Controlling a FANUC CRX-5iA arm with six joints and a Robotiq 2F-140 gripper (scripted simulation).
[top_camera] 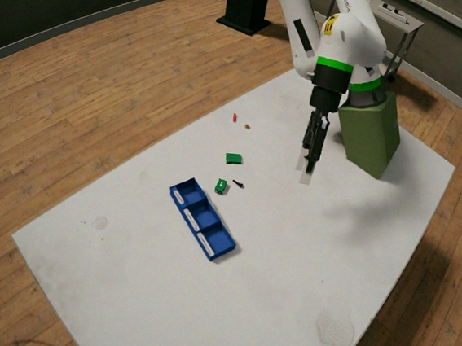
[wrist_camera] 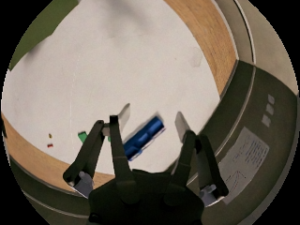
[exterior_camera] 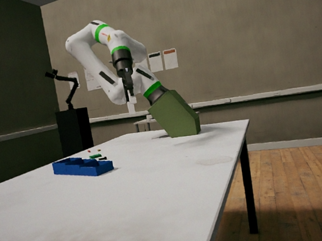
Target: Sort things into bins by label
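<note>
The white worktop (top_camera: 253, 295) (exterior_camera: 133, 190) (wrist_camera: 117, 80) carries everything in play and has a few faint, ring-like stains. At one end, the white six-joint arm (top_camera: 353, 43) (exterior_camera: 84, 49), banded in bright green, rises from an angular olive-green pedestal (top_camera: 365, 137) (exterior_camera: 175, 114) (wrist_camera: 37, 28). Its black two-finger tool (top_camera: 303, 168) (exterior_camera: 132, 103) (wrist_camera: 153, 113) hangs above the worktop, well apart from the small objects; its fingers stand partly open, with pale pads facing each other and nothing gripped between them.

The three joined blue bins (top_camera: 222, 253) (exterior_camera: 81, 169) (wrist_camera: 145, 136) stand flat in a row on the worktop. Each has a white label along one side, its lettering too small to read.

All five of the small objects lie outside the bins. A flat green rectangular block (top_camera: 233, 158) (exterior_camera: 95, 156) (wrist_camera: 82, 137) rests beyond the end compartment of the row. Closer in, just beside the bins, is a green block with white spots (top_camera: 221, 186). A black screw-like piece (top_camera: 237, 183) (exterior_camera: 102, 158) lies near it, on the side towards the pedestal. Farther off are a slim red piece (top_camera: 234, 117) (exterior_camera: 88, 151) (wrist_camera: 50, 145) and, near that, a tiny brass-coloured piece (top_camera: 247, 126) (exterior_camera: 98, 149) (wrist_camera: 50, 135).
</note>
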